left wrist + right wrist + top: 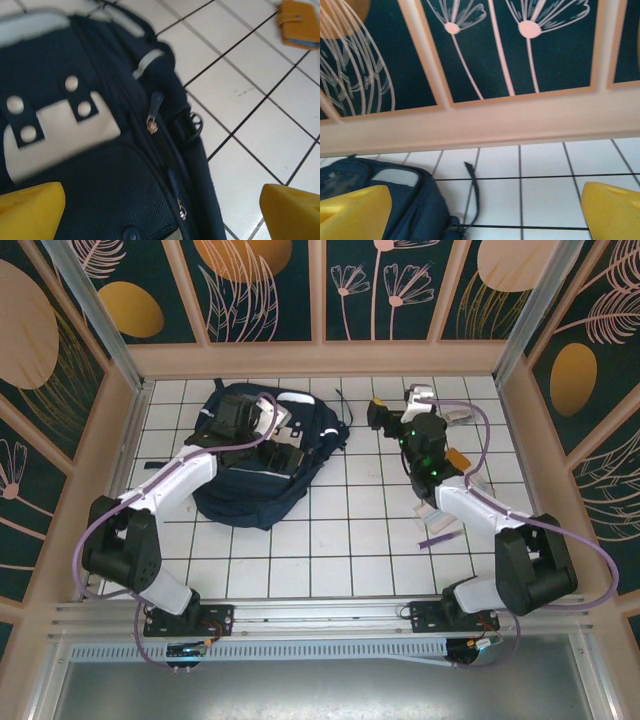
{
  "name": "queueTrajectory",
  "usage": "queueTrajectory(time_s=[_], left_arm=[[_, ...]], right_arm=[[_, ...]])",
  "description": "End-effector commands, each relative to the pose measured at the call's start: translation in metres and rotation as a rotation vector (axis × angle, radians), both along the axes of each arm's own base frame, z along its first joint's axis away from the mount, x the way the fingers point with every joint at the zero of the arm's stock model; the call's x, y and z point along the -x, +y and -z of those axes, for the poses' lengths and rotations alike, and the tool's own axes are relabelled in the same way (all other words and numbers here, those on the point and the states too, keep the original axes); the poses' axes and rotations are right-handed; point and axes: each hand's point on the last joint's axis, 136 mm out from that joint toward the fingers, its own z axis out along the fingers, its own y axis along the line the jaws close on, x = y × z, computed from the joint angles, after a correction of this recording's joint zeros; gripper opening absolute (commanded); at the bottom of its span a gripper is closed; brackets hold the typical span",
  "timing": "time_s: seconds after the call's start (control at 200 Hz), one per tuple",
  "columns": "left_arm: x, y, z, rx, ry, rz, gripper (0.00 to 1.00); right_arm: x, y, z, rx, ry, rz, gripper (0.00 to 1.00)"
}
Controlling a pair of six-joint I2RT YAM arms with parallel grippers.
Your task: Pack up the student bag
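The student bag (262,472) is a navy-blue backpack lying flat on the white tiled table, left of centre. My left gripper (262,440) hovers over its upper half. In the left wrist view the bag (95,165) shows a white-grey buckle patch and two zip pulls. There my left gripper (160,212) is open, its yellow fingertips (30,210) wide apart with nothing between them. My right gripper (398,408) is right of the bag, near the back wall. It faces that wall and is open (480,212) and empty. The bag's corner (405,200) and a loose strap (472,192) lie below it.
An orange wallet (299,25) lies on the tiles right of the bag. A purple pen (440,538) and small pale items (462,416) lie by the right arm. Wooden walls (320,358) ring the table. Bare tiles (340,540) stretch between the arms.
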Motion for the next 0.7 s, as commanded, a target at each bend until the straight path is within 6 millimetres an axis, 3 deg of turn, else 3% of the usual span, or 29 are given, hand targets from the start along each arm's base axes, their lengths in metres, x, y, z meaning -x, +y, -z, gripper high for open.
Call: queueTrajectory(time_s=[0.0,0.065,0.25,0.34,0.49,0.545,0.58,0.696], left_arm=[[0.003,0.023,0.022,-0.075,0.207,-0.224,0.99],[0.009,0.030,0.038,-0.125,0.277,-0.282,0.99],[0.037,0.019,0.095,-0.200,0.496,-0.292,0.99],[0.030,0.022,0.105,-0.222,0.502,-0.350,0.99],[0.007,0.032,0.103,-0.243,0.418,-0.445,0.98],[0.002,0.031,0.103,-0.247,0.403,-0.443,0.84],[-0.001,0.029,0.102,-0.236,0.393,-0.437,0.64],[-0.004,0.024,0.105,-0.224,0.398,-0.425,0.46]], right_arm=[[-0.008,0.001,-0.001,0.041,0.057,-0.033,0.99],[-0.007,0.014,-0.001,0.040,0.058,-0.106,0.99],[-0.008,0.044,0.007,0.050,0.076,-0.257,0.94],[-0.011,0.055,0.012,0.081,0.089,-0.280,0.93],[-0.010,0.078,0.020,0.154,0.105,-0.331,0.89],[-0.008,0.085,0.024,0.179,0.111,-0.353,0.87],[-0.007,0.090,0.026,0.190,0.114,-0.365,0.86],[-0.001,0.102,0.034,0.231,0.120,-0.409,0.85]])
